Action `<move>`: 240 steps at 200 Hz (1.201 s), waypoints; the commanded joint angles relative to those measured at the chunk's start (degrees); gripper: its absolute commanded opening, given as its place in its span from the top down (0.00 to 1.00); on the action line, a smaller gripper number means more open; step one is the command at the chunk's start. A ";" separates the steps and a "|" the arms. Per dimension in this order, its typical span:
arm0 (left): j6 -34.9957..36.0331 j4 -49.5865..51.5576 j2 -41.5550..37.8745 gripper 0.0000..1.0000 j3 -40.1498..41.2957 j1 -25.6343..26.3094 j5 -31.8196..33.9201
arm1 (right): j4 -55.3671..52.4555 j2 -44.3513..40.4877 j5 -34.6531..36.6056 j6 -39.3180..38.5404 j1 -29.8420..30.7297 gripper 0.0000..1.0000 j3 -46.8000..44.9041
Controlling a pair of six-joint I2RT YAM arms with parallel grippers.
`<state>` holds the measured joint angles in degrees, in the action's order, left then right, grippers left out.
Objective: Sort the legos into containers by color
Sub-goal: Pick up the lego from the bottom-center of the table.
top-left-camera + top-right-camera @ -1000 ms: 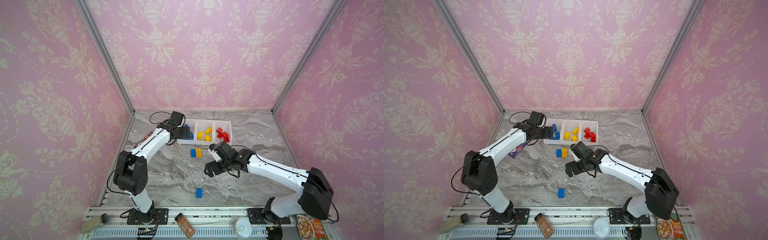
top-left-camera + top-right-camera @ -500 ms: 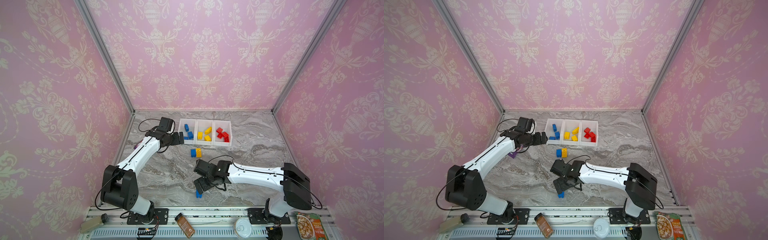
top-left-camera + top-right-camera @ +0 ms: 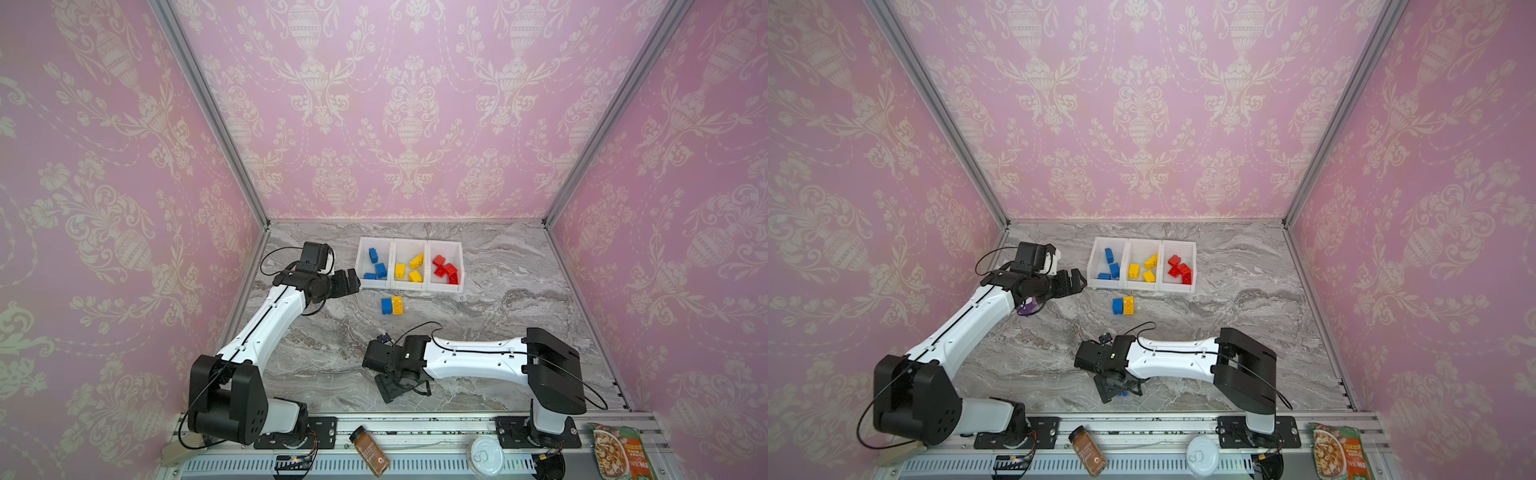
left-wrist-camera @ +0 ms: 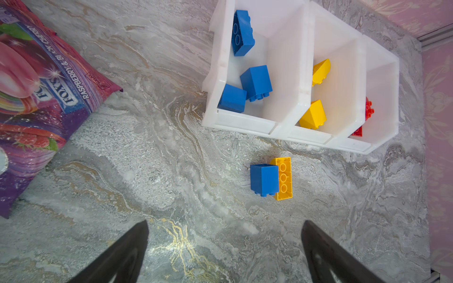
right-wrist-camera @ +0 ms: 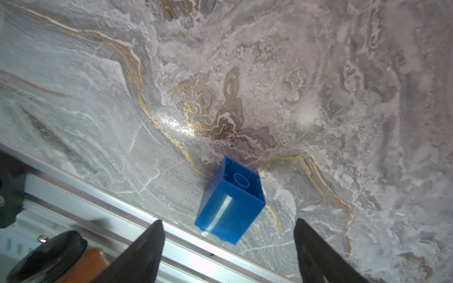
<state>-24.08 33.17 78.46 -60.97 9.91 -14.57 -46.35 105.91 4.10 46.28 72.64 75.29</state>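
Right hand [image 5: 228, 220] now down over lone blue brick [image 5: 230, 203], jaws open astride it, ungripped. Left hand [image 4: 225, 221] open, backed off bins [image 3: 409, 286].

Bright, even light is falling on the marble tabletop [image 5: 220, 73], casting soft shadows — a glare streak is glinting on the blue brick [image 5: 230, 205], the fingers [image 5: 137, 257] of the right gripper [image 5: 228, 220] blurring.

- Grey, gold-veined marble tabletop [image 3: 519, 316], walled in by pink damask wallpaper [image 3: 407, 104].
- Glossy purple candy bag [image 4: 36, 98] (raspberry and black cherry) lies flat on the marble.
- Along the front metal rail [image 3: 415, 428]: amber black-capped spice jar [image 3: 370, 451] on its side, round white-lidded can [image 3: 485, 455], printed food packet [image 3: 619, 451].
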 commanded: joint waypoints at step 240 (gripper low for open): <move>-0.45 -0.74 0.62 0.01 2.57 -1.17 -2.13 | -1.68 4.88 2.54 1.27 -1.10 0.69 1.42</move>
<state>-24.10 32.36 78.50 -58.98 9.39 -15.40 -46.41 110.65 4.97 48.03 72.07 76.77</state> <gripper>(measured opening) 0.993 0.342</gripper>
